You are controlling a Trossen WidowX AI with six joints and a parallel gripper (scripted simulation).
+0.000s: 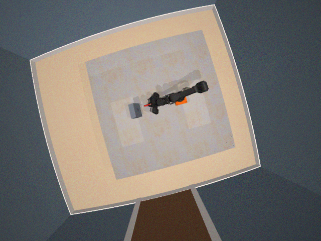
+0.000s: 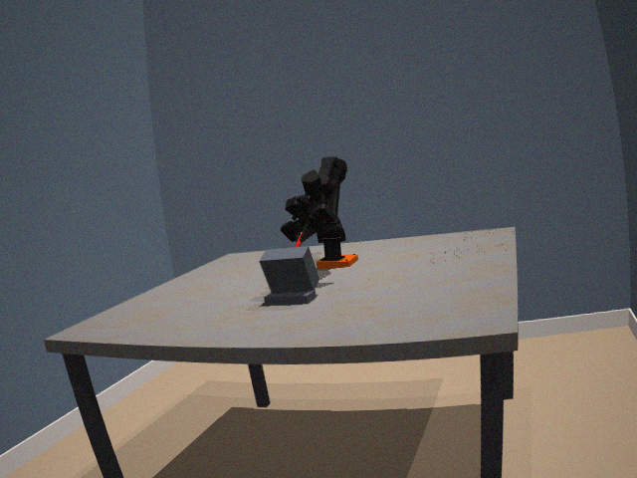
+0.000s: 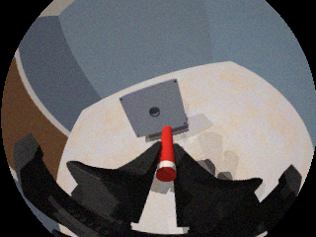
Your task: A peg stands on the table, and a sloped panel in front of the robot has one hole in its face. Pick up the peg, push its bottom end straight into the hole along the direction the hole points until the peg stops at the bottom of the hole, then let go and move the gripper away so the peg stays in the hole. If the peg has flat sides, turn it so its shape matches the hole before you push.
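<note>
A red round peg with a white band near its rear end is held in my gripper. The gripper is shut on it, and the peg's free end points toward the panel. The grey sloped panel block stands in front of the gripper. Its round dark hole shows in the face. In the wrist view the peg's far end appears below and a little right of the hole. In the top view a gap separates the peg's tip from the block.
The block stands on a low foot on the table. The arm's orange base plate is on the far side of the arm from the block. The arm casts shadows beside itself on the table.
</note>
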